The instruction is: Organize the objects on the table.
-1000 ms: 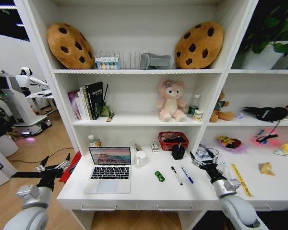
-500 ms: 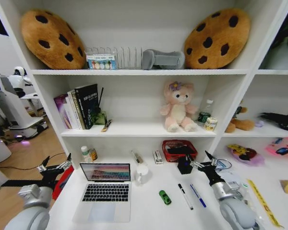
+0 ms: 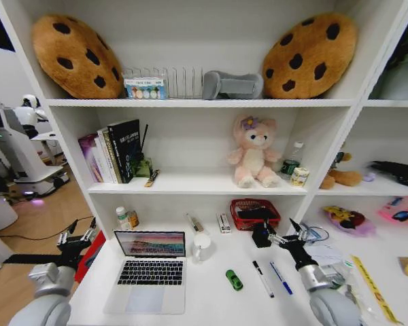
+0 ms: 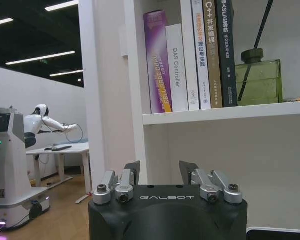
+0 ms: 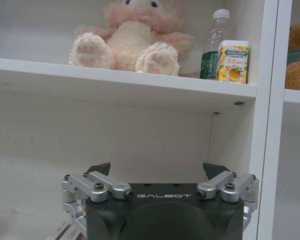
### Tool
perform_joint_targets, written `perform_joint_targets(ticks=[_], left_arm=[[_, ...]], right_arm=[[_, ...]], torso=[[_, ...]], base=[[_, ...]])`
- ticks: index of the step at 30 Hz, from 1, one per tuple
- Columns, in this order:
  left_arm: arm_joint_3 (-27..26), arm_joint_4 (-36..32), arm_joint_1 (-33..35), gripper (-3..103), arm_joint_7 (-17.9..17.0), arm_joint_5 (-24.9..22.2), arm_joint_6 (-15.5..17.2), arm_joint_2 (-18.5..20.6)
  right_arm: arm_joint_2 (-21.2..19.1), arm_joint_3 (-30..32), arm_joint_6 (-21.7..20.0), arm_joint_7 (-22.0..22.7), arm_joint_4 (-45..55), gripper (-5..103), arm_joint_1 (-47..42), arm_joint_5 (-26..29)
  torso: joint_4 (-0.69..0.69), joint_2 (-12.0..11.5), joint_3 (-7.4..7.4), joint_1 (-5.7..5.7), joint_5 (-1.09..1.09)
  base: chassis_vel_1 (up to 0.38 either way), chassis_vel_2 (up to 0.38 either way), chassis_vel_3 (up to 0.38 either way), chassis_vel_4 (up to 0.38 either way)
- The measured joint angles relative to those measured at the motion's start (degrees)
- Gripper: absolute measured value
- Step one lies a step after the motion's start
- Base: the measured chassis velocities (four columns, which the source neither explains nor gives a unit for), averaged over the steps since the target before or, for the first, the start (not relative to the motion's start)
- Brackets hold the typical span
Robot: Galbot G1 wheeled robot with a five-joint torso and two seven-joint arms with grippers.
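Objects: a silver laptop (image 3: 149, 270), a green toy car (image 3: 234, 280), a black pen (image 3: 262, 278), a blue pen (image 3: 281, 278) and a yellow ruler (image 3: 374, 288) all lie loose on the table (image 3: 204, 305); none is held.
Right gripper (image 3: 286, 236): it hovers above the table with its jaws spread wide and nothing between them; the black pen and the blue pen lie just below and slightly to the robot's left of the jaws, the toy car farther left, the ruler off to the right.
Beyond the right jaws: a black pen holder (image 3: 261, 236) sits just left of the fingertips and a red basket (image 3: 256, 212) just past it.
Left gripper (image 3: 75, 236): it is held off the table's left edge with its jaws parted and empty, the laptop to the right of them, and a red item (image 3: 90, 254) close by.
Stage, as a judgement: no object has been picked up yet, so the sorting looks barely begun.
Risk, pens: both are thin and lie close together, so jaws this wide may catch both, or nudge one so it rolls.
Risk, pen holder: sitting so near the right fingertips, it could be knocked over by a careless descent.
Risk, laptop: its raised screen faces the left arm's likely path and could be struck.
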Motion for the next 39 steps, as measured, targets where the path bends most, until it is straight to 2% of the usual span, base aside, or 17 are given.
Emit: perform_joint_targets(ticks=[1, 7, 9, 10, 12, 13, 15, 16, 19, 21, 23, 27, 29, 34, 36, 37, 39], left_arm=[[-0.05, -0.23, 0.4, 39, 0.74, -0.17, 0.0, 0.74], [0.17, -0.35, 1.42, 23, 2.41, -0.15, 0.05, 3.39], [1.07, -0.16, 1.72, 12, 3.04, -0.16, 0.38, 7.22], [1.07, -0.16, 1.72, 12, 3.04, -0.16, 0.38, 7.22], [2.04, -0.05, 1.55, 1, 3.27, -0.56, 0.79, 11.8], [2.04, -0.05, 1.55, 1, 3.27, -0.56, 0.79, 11.8], [4.84, 0.65, 0.0, 0, 3.35, -1.5, 1.49, 20.8], [4.84, 0.65, 0.0, 0, 3.35, -1.5, 1.49, 20.8], [8.29, 1.31, -2.21, 0, 3.27, -3.58, 2.35, 28.53], [8.9, 1.47, -2.47, 0, 3.28, -4.09, 2.5, 29.75], [10.57, 2.47, -2.76, 0, 3.78, -5.59, 2.63, 34.82], [10.54, 2.58, -1.89, 0, 4.39, -6.47, 2.38, 38.17], [9.3, 1.74, 0.17, 0, 5.05, -8.41, 1.73, 43.81], [9.31, 1.51, 0.25, 0, 5.13, -10.51, 1.65, 47.96], [10.01, 1.53, -0.17, 0, 5.71, -12.2, 1.53, 52.66], [10.01, 1.53, -0.17, 0, 5.71, -12.2, 1.53, 52.66], [10.64, 1.57, 0.03, 0, 6.64, -13.14, 0.96, 58.0]], right_arm=[[0.6, 0.07, 0.35, 0.07, -0.21, 100, -0.29, -0.16], [1.24, 0.35, 1.15, 0.36, -1.29, 100, -0.58, -0.48], [1.86, 0.39, 1.75, 0.51, -2.2, 100, -0.79, -1.0], [1.86, 0.39, 1.75, 0.51, -2.2, 100, -0.79, -1.0], [2.5, 0.17, 2.11, 0.54, -2.9, 100, -0.91, -1.42], [2.5, 0.17, 2.11, 0.54, -2.9, 100, -0.91, -1.42], [3.4, -0.29, 2.59, 0.56, -4.05, 100, -0.8, -1.74], [3.4, -0.29, 2.59, 0.56, -4.05, 100, -0.8, -1.74], [4.05, -0.56, 2.96, 0.61, -5.09, 100, -0.42, -1.97], [4.18, -0.61, 3.01, 0.62, -5.24, 100, -0.42, -2.0], [4.72, -0.67, 3.26, 0.73, -5.71, 100, -0.56, -2.34], [5.02, -0.67, 3.36, 0.81, -5.84, 100, -0.77, -2.68], [5.33, -0.67, 3.47, 0.9, -5.88, 100, -1.02, -3.07], [5.61, -0.76, 3.48, 1.05, -5.88, 100, -0.91, -3.23], [6.01, -0.86, 3.48, 1.29, -5.82, 100, -0.77, -3.32], [6.01, -0.86, 3.48, 1.29, -5.82, 100, -0.77, -3.32], [6.44, -0.87, 3.61, 1.38, -5.62, 100, -1.19, -3.52]], torso=[[0.0, 0.0, 0.0, 0.01, 0.0], [0.01, -0.01, 0.0, 0.02, 0.0], [0.01, 0.0, 0.0, 0.01, -0.01], [0.01, 0.0, 0.0, 0.01, -0.01], [0.0, -0.01, 0.0, 0.01, 0.0], [0.0, -0.01, 0.0, 0.01, 0.0], [0.0, -0.01, 0.01, 0.01, -0.01], [0.0, -0.01, 0.01, 0.01, -0.01], [-0.02, -0.01, 0.01, 0.02, 0.0], [-0.01, -0.01, 0.01, 0.02, -0.01], [0.0, -0.02, 0.01, 0.02, -0.01], [0.01, -0.01, 0.01, 0.02, -0.02], [0.02, -0.01, 0.01, 0.02, 0.0], [0.01, -0.01, 0.01, 0.02, -0.01], [-0.01, -0.01, 0.01, 0.02, 0.0], [-0.01, -0.01, 0.01, 0.02, 0.0], [-0.01, -0.01, 0.01, 0.02, 0.01]], base=[[0.0, 0.0, 0.0, 0.0], [0.0, 0.0, 0.0, 0.0], [0.0, 0.0, 0.0, 0.0], [0.0, 0.0, 0.0, 0.0], [0.0, 0.0, 0.0, 0.0], [0.0, 0.0, 0.0, 0.0], [0.0, 0.0, 0.0, 0.0], [0.0, 0.0, 0.0, 0.0], [0.0, 0.0, 0.0, 0.0], [0.0, 0.0, 0.0, 0.0], [0.0, 0.0, 0.0, 0.0], [0.0, 0.0, 0.0, 0.0], [0.0, 0.0, 0.0, 0.0], [0.0, 0.0, 0.0, 0.0], [0.0, 0.0, 0.0, 0.0], [0.0, 0.0, 0.0, 0.0], [0.0, 0.0, 0.0, 0.0]])
